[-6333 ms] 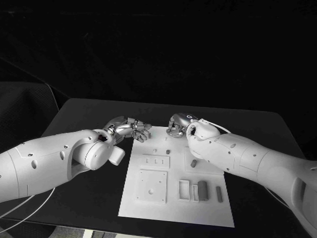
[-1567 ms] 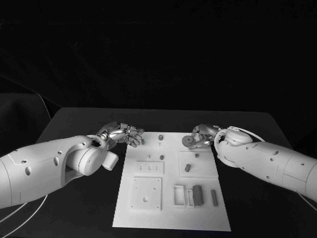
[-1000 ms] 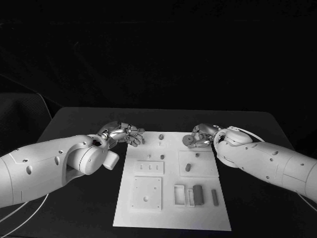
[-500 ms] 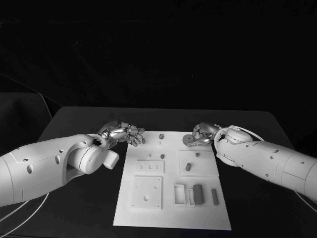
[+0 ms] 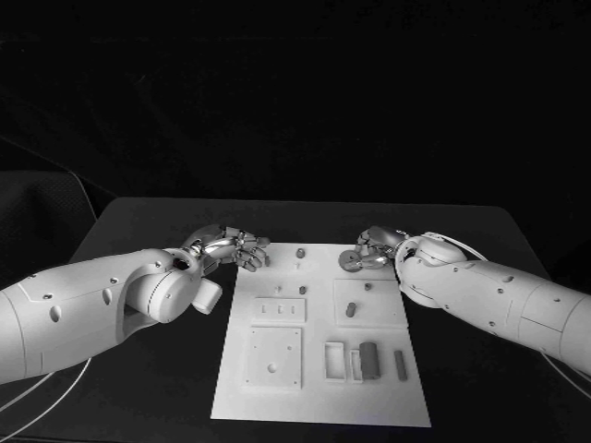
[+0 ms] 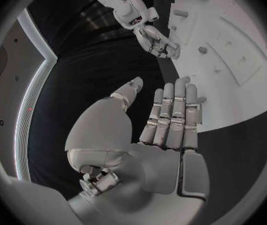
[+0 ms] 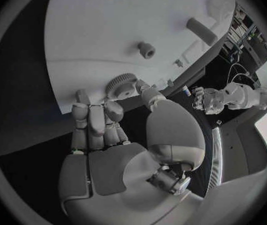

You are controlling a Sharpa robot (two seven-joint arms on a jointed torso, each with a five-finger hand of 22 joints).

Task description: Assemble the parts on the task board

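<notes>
Left hand (image 5: 233, 249) and right hand (image 5: 370, 252) flank the far end of the task board (image 5: 325, 406)

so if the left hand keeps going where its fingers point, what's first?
Probably the far-left corner of the task board: the left hand is flat and its fingertips just overlap it. Height above it is unclear.

The task board (image 5: 325, 369) looks like matt white plastic, smooth, on a matt black table (image 5: 150, 221). Both hands, left hand (image 5: 232, 247) and right hand (image 5: 370, 251), are glossy silvery metal; the toothed gear (image 7: 121, 85) looks dull grey.
</notes>
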